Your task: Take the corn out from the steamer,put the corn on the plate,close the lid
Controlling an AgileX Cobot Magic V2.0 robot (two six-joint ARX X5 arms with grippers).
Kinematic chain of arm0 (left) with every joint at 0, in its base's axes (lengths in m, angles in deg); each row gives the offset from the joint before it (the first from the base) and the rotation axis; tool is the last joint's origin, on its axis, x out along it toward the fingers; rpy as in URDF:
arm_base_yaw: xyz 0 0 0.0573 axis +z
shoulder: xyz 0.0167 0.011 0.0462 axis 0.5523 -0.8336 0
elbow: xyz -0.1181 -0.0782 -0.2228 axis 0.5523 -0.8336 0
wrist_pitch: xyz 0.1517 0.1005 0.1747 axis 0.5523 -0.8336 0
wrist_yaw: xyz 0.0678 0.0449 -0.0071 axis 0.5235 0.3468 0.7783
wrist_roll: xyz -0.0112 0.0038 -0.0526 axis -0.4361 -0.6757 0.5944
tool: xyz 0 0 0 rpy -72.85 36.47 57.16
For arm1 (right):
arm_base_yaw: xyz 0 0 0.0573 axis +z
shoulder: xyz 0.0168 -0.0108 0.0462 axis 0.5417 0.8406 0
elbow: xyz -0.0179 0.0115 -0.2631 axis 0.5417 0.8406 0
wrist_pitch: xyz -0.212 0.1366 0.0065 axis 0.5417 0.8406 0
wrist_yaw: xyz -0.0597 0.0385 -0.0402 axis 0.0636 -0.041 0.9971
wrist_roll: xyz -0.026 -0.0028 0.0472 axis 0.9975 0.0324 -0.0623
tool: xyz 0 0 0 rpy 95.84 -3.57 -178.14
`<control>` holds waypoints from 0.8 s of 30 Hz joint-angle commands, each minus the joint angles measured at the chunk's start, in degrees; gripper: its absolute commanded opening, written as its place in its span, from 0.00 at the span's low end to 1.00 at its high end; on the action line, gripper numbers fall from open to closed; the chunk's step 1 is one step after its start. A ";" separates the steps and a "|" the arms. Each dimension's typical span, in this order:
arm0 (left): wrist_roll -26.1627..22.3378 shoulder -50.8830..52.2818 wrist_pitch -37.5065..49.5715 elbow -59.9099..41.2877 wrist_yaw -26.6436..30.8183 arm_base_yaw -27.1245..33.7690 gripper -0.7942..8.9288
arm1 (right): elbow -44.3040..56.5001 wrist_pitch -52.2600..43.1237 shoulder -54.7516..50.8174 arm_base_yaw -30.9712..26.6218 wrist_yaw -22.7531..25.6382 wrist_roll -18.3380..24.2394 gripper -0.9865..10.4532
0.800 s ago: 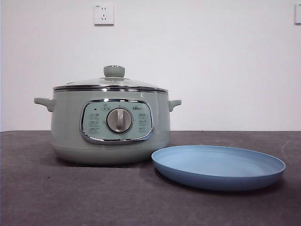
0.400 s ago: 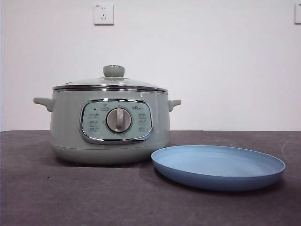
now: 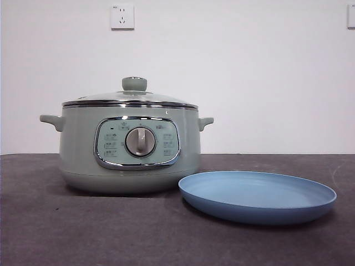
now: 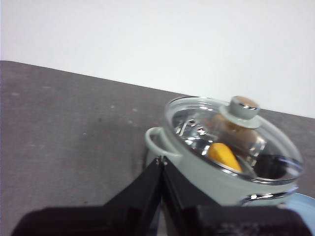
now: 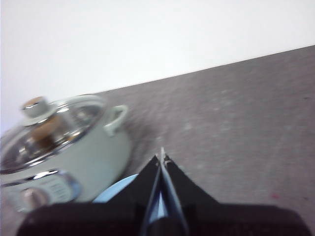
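The pale green steamer point(image 3: 130, 147) stands at the table's left with its glass lid point(image 3: 130, 97) on, knob point(image 3: 134, 83) upright. Through the glass in the left wrist view, the yellow corn point(image 4: 224, 156) lies inside the steamer point(image 4: 197, 172) under the lid point(image 4: 236, 137). The light-blue plate point(image 3: 257, 195) sits empty just right of the pot. My left gripper point(image 4: 162, 160) is shut, raised off the steamer's left handle side. My right gripper point(image 5: 161, 152) is shut too, hovering in front of the pot and plate, short of the plate's edge point(image 5: 115, 191). Neither arm shows in the front view.
A dark grey table point(image 3: 111, 233) runs to a white wall with a socket point(image 3: 122, 16). Open tabletop lies in front of the pot and plate, and to both sides in the wrist views.
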 commanded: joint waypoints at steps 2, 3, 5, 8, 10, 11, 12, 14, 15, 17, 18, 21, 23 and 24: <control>-3.17 -6.29 -2.40 6.47 -4.59 -0.15 0.07 | -9.70 4.87 9.03 0.11 -5.86 4.42 0.08; -4.15 -7.93 -3.45 8.20 -5.75 -0.15 0.07 | -12.11 6.60 11.15 0.11 -7.10 5.62 0.08; -6.51 -11.76 -6.16 12.24 -8.28 -0.15 0.07 | -17.92 11.10 16.04 0.11 -10.05 8.50 0.08; -9.49 -16.59 -9.57 17.53 -12.09 -0.15 0.07 | -26.25 17.44 22.53 0.13 -13.11 12.24 0.08; -11.13 -19.08 -11.43 20.50 -14.34 -0.15 0.07 | -31.15 21.09 26.08 0.22 -14.82 14.34 0.08; -12.20 -20.63 -12.83 22.43 -15.98 -0.15 0.07 | -34.29 23.30 28.37 0.37 -16.26 15.56 0.08; -12.94 -21.73 -13.92 23.82 -17.18 -0.15 0.07 | -36.52 24.96 29.99 0.55 -16.90 16.31 0.08; -14.56 -23.91 -16.83 26.80 -19.41 -0.17 0.07 | -41.11 28.61 33.20 1.03 -18.21 17.49 0.08; -15.41 -24.92 -18.38 28.22 -20.26 -0.17 0.07 | -43.34 30.56 34.80 1.31 -18.80 18.27 0.08; -17.07 -26.69 -21.44 30.58 -21.53 -0.20 0.07 | -46.88 34.21 37.33 1.88 -19.17 19.37 0.08; -17.94 -27.50 -23.17 31.76 -22.27 -0.22 0.07 | -48.39 35.98 38.51 2.19 -19.17 20.11 0.08; -19.85 -29.31 -27.52 34.32 -23.65 -0.20 0.07 | -50.80 40.13 40.65 3.04 -19.17 21.46 0.08; -20.96 -30.16 -29.90 35.60 -24.15 -0.22 0.07 | -51.15 41.90 41.27 3.37 -19.15 22.10 0.08; -20.94 -30.45 -30.36 35.91 -24.11 -0.22 0.07 | -51.15 42.56 41.40 3.50 -19.12 22.62 0.08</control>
